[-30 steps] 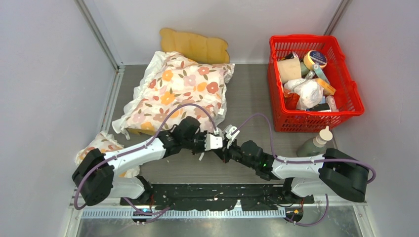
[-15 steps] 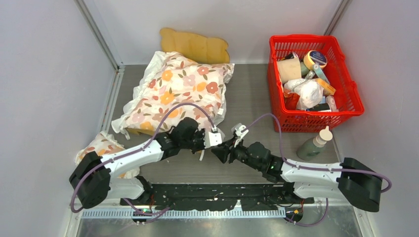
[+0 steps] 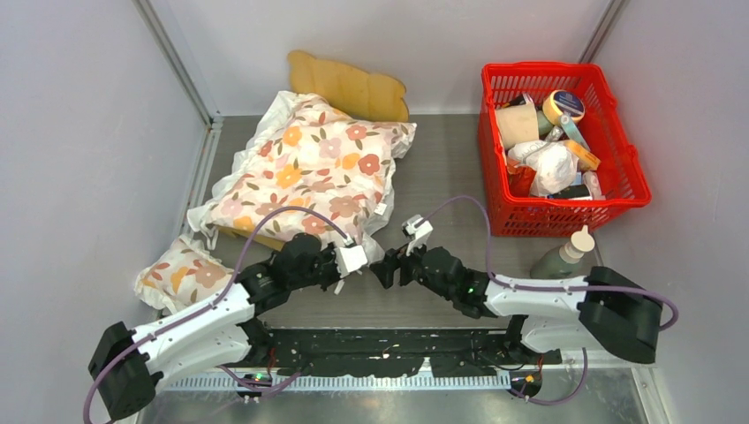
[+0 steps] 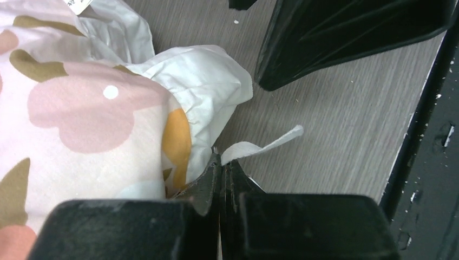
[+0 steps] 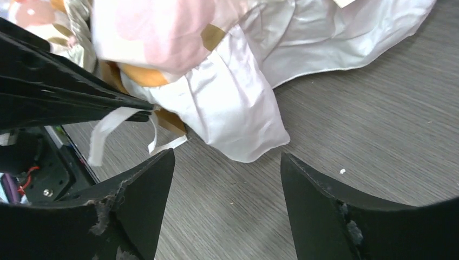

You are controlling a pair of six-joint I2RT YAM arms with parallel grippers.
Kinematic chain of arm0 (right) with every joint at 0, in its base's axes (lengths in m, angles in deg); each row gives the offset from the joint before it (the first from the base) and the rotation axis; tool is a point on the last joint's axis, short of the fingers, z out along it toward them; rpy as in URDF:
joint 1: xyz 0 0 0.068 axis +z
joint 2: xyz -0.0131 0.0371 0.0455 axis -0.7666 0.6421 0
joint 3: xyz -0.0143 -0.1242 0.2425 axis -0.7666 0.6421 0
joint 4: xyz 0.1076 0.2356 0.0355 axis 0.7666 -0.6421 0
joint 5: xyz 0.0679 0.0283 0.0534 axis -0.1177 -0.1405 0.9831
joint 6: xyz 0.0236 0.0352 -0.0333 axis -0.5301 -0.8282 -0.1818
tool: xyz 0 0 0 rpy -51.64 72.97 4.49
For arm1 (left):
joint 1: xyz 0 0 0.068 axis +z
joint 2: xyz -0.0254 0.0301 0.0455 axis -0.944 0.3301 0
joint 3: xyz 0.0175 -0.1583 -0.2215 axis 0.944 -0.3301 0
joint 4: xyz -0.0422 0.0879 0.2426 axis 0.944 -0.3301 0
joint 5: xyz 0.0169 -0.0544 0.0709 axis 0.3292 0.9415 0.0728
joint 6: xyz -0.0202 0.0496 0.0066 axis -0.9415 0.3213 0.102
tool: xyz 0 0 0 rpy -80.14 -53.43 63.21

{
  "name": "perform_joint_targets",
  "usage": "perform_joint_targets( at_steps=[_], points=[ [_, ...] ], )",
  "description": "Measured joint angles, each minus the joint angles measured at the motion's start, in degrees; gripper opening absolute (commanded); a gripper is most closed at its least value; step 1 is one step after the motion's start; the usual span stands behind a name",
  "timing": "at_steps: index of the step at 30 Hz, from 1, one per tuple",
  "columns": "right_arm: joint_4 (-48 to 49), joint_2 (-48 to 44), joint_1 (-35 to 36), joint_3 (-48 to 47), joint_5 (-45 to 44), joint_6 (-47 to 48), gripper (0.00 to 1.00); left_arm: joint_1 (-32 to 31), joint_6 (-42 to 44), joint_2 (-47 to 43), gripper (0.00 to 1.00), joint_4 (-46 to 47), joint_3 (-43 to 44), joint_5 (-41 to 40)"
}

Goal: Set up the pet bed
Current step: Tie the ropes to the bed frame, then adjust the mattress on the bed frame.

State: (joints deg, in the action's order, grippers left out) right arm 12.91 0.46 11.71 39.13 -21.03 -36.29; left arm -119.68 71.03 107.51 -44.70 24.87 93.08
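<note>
**A:** Where do the grippers sit against the floral cushion (image 3: 305, 168)?

**B:** Both are at its near right corner. The left gripper (image 4: 222, 169) has its fingers pressed together, pinching a white ribbon (image 4: 265, 145) right at the cushion's frilled edge. The right gripper (image 5: 227, 157) faces it from the right with its jaws wide apart, holding nothing. Bare table (image 5: 346, 124), the cushion with its white frill, the ribbon and the left gripper lie ahead of it.

**A:** Anything else on the near side?

**B:** A small floral pillow (image 3: 181, 276) lies off the cushion's near left corner, apart from it. A green bottle (image 3: 561, 259) with a white cap stands upright, well to the cushion's right.

**A:** And the pet bed (image 3: 353, 84)?

**B:** It is under the cushion and mostly covered. Its scalloped headboard rises just behind the cushion's far edge, and a strip of light wood peeks out under the near left edge. The sleeping surface is hidden.

**A:** Farther out?

**B:** A red basket (image 3: 530, 216), full of mixed items, sits to the cushion's far right, not touching it.
</note>
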Motion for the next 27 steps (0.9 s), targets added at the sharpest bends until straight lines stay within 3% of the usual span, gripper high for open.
perform_joint_targets(
  at_steps=[3,4,5,7,9,15,19,25,27],
  points=[
    [0.85,6.01,0.0,-2.49,1.33,0.94,0.71,0.0,-1.64,-2.27,0.0,-1.14,-0.9,-0.66],
    [0.9,8.07,-0.09,-3.63,2.29,1.42,0.52,-0.02,-1.99,-2.67,0.0,-1.46,-1.01,-0.94],
    [0.9,9.88,-0.15,-4.85,3.37,1.84,0.26,-0.02,-2.23,-2.91,0.0,-1.81,-1.03,-1.16],
    [0.74,12.35,-0.7,-7.1,5.68,3.32,0.08,-0.04,-2.91,-3.15,0.0,-2.1,-1.03,-1.53],
    [0.13,13.46,-1.95,-9.79,8.02,3.93,0.05,-0.07,-3.23,-3.19,0.0,-2.27,-1.05,-1.79],
    [-1.84,15.12,-10.03,-21.73,14.21,7.32,0.05,-0.22,-4.31,-3.65,0.0,-2.1,-1.6,-2.45],
    [-4.09,21.92,-13.22,-32.28,20.17,9.14,0.08,-0.28,-4.57,-5.05,0.0,-1.55,-1.75,-2.93],
    [-8.79,35.39,-14.27,-46.23,26.08,10.45,0.33,-0.37,-4.79,-5.25,0.0,-1.6,-2.64,-3.17],
    [-10.88,38.12,-14.49,-49.35,27.21,10.38,0.48,-0.46,-4.94,-4.7,0.0,-1.57,-2.64,-3.21]
  ],
)
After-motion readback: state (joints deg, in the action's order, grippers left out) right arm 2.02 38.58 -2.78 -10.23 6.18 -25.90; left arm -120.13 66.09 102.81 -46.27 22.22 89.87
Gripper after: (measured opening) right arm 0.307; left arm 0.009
